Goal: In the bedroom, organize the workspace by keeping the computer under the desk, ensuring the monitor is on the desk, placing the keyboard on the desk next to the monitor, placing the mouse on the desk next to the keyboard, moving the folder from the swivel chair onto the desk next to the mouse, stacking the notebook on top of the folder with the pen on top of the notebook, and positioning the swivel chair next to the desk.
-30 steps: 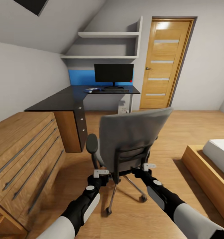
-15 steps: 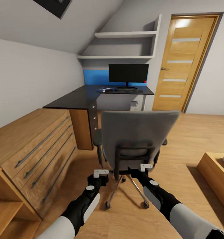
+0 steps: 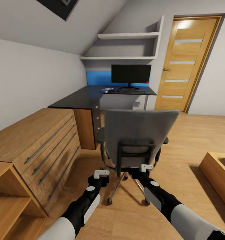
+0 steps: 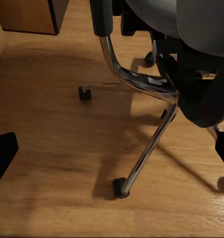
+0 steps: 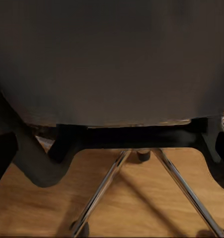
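Standing behind the swivel chair (image 3: pixel 139 136), my left gripper (image 3: pixel 101 173) and right gripper (image 3: pixel 147 167) sit just behind its backrest, both spread open and holding nothing. Beyond the chair, well ahead of both grippers, the worktop (image 3: pixel 82 97) carries the monitor (image 3: pixel 131 74), keyboard (image 3: pixel 131 90) and folder (image 3: pixel 107 90). Risk, in my judgement: an uneven push could spin the chair into the wooden chest (image 3: pixel 42 143) off my left gripper.
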### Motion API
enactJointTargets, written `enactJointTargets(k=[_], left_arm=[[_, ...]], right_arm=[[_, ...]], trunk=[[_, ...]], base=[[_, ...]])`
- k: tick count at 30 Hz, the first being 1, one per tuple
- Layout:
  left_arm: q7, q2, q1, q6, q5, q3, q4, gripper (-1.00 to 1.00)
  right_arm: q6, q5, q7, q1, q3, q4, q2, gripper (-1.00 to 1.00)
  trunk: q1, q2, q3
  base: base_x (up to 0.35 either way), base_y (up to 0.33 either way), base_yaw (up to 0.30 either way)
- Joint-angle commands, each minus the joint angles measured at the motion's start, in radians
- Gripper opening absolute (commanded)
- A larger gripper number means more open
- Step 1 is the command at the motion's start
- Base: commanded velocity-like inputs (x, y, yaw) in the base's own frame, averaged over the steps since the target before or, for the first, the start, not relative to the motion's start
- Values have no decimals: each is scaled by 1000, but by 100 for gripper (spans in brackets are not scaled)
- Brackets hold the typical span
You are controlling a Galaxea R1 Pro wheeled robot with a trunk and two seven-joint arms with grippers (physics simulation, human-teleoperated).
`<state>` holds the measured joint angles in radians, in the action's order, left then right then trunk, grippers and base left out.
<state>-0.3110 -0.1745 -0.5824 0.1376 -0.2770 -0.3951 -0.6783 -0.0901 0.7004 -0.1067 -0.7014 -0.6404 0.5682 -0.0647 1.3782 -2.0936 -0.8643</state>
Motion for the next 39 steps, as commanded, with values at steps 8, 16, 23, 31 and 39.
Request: enactJointTargets(k=[8,16,23,31,39], left_arm=[[-7,0,-1,5,-5,-2,-1,100],[-9,0,-1,5,-4,-2,0,100],[-8,0,-1,5,-5,-2,1,100],[-8,0,-1,5,-4,-3,44,100],[-8,0,-1,4,-3,-4,55,100]], right_arm=[[-5,10,-7,-1,-8,1,-1,100],[-5,10,-5,-1,-8,1,-2,100],[-8,10,-5,-1,-7,1,-5,100],[-23,8,-4,-1,-7,-2,-7,100],[-39,-27,-4,-1,-15,-31,-3,100]], trunk=[[-1,0,8],[-1,0,16],[-1,0,23],[-1,0,24],[-1,0,25]], base=[[-205,185,-170],[-29,26,-216],[-2,-1,-243],[115,-201,-105],[68,-67,-6]])
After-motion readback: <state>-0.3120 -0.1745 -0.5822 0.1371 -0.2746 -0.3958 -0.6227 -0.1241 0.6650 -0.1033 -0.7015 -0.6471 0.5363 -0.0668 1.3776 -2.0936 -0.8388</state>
